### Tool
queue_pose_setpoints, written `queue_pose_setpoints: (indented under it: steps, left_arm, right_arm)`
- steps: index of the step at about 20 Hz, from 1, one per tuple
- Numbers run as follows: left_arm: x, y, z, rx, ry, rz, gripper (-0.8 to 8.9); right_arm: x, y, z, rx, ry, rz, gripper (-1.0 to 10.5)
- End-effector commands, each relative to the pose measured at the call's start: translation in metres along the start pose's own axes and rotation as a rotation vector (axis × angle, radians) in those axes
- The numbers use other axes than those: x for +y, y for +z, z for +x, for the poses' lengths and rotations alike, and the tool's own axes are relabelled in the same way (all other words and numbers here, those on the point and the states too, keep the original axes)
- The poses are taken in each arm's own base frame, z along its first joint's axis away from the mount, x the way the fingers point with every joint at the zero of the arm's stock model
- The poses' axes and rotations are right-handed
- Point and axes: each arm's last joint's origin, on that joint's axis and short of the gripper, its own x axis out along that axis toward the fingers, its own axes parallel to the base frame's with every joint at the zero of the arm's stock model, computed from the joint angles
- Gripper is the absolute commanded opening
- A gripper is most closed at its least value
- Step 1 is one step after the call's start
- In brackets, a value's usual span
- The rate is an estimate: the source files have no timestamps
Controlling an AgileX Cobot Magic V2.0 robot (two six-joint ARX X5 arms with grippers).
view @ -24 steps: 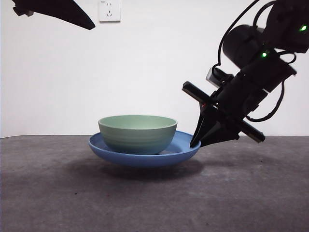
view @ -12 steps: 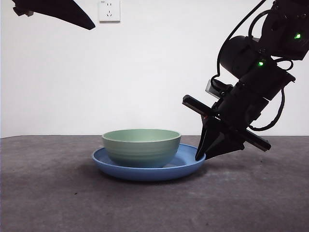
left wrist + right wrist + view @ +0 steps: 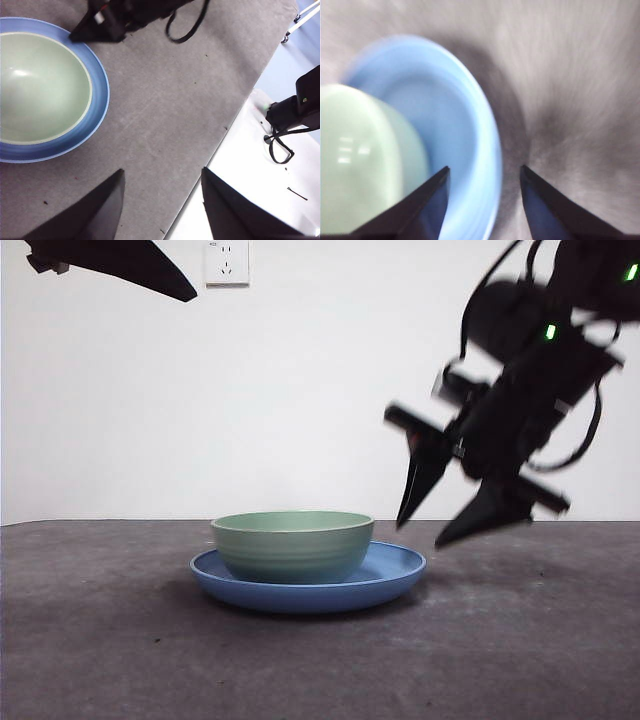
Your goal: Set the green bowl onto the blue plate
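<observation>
Bowl: green bowl sat inside the blue plate, which lay flat on the table.
Right gripper: jaws apart, empty, just above the plate's rim (blurred).
Left gripper: parted, empty, high aside.
Risk: a dipping jaw might catch the rim and tip the plate.

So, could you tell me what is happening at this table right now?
The green bowl sits inside the blue plate, which rests flat on the grey table. The right gripper hangs just above the plate's rim with its jaws spread and nothing between them; it looks blurred by motion. The left gripper waits off to the side, also open and holding nothing. The placement looks done.
</observation>
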Motion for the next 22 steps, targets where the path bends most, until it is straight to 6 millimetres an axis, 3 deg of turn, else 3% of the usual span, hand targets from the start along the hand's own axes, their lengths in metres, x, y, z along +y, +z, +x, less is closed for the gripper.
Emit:
queue_pose_setpoints:
  steps: [1, 5, 10, 15, 22]
  left_arm:
    - [-0.002, 0.003, 0.0, -0.009, -0.013, 0.02, 2.49]
    - [-0.002, 0.003, 0.0, -0.01, -0.013, 0.02, 2.49]
    - [-0.002, 0.003, 0.0, -0.01, -0.013, 0.02, 2.49]
    - [-0.002, 0.003, 0.0, -0.01, -0.013, 0.02, 2.49]
    - [-0.002, 0.003, 0.0, -0.01, -0.013, 0.019, 2.49]
  right_arm:
    - [0.014, 0.008, -0.025, -0.054, 0.022, -0.092, 2.2]
    - [0.031, 0.001, -0.081, -0.073, 0.041, -0.23, 2.2]
    - [0.041, -0.027, -0.146, -0.029, 0.067, -0.37, 2.2]
    - [0.043, -0.048, -0.18, 0.023, 0.149, -0.412, 2.2]
    - [0.044, -0.067, -0.209, 0.04, 0.235, -0.436, 2.2]
